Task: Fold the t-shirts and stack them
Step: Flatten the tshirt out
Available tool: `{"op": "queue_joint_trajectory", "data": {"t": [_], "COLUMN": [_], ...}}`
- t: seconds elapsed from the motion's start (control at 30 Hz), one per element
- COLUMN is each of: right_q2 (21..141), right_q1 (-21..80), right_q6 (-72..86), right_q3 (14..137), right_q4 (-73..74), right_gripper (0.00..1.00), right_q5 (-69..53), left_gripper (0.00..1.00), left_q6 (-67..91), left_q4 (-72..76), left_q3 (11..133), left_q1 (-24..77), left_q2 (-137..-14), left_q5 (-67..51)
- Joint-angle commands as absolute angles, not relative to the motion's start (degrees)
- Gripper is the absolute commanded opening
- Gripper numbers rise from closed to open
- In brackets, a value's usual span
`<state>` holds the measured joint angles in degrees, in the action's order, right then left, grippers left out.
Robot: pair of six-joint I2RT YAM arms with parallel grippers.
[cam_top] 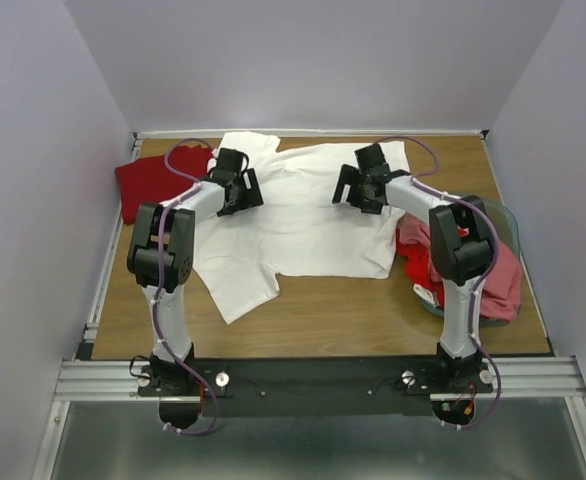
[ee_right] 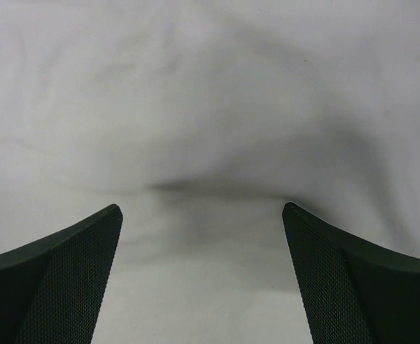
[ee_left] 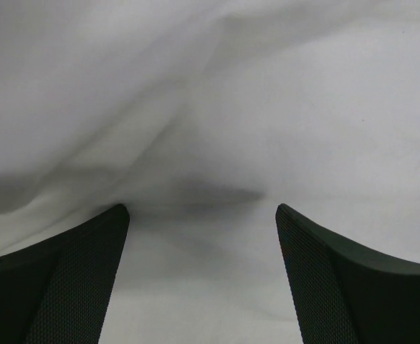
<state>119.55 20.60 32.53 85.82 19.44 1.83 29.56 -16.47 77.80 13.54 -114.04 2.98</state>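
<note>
Closest to the arm bases, a bare strip of the wooden surface (cam_top: 373, 315) runs in front of the white t-shirt (cam_top: 303, 230). The shirt lies spread flat, and one sleeve reaches back toward the bases, behind and just inside the left hand (cam_top: 243, 190).

That hand hangs low over the shirt's left side with its fingers (ee_left: 59, 279) wide apart. There is only rumpled white cloth under and between them, and nothing is clamped. I cannot tell whether the tips touch the fabric.

The right hand (cam_top: 358, 185) is level with it over the shirt's right side. It is spread just as wide and also empty, with a soft crease of white cloth lying just ahead of its tips.

Outward from the right hand and a little nearer the bases, red and pink t-shirts (cam_top: 473, 270) are heaped over a teal bin (cam_top: 508, 215). Only a bit of the bin's rim shows.

Outward from the left hand, a dark red t-shirt (cam_top: 153, 185) lies just beside the white one's far sleeve.

Beyond both hands, the white shirt runs on close to the back edge of the surface.
</note>
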Motion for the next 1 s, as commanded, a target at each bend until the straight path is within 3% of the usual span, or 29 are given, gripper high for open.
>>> {"op": "queue_joint_trajectory", "data": {"t": [0.0,0.3,0.53,0.6,0.97], "right_q2": [123.92,121.65,115.14,110.69,99.50], "right_q1": [19.95,19.95,19.86,19.78,18.28], "right_q6": [31.90,29.36,30.14,31.63,32.96], "right_q3": [88.58,92.46,90.36,85.90,75.59], "right_q4": [24.52,25.31,25.22,25.31,25.58], "right_gripper": [1.00,1.00,1.00,1.00,1.00], "right_q5": [3.17,-4.21,-6.76,-7.21,-6.15], "left_gripper": [0.91,0.92,0.95,0.96,0.96], "left_q6": [27.51,25.14,32.86,43.35,67.66], "left_q4": [-20.30,-22.23,-24.08,-28.00,-43.58], "left_q3": [81.47,85.00,67.79,58.34,47.99], "left_q1": [11.87,13.71,21.08,25.02,35.24], "left_q2": [-117.85,-110.16,-93.01,-85.47,-74.98], "left_q5": [5.62,9.57,22.22,25.81,27.43]}}
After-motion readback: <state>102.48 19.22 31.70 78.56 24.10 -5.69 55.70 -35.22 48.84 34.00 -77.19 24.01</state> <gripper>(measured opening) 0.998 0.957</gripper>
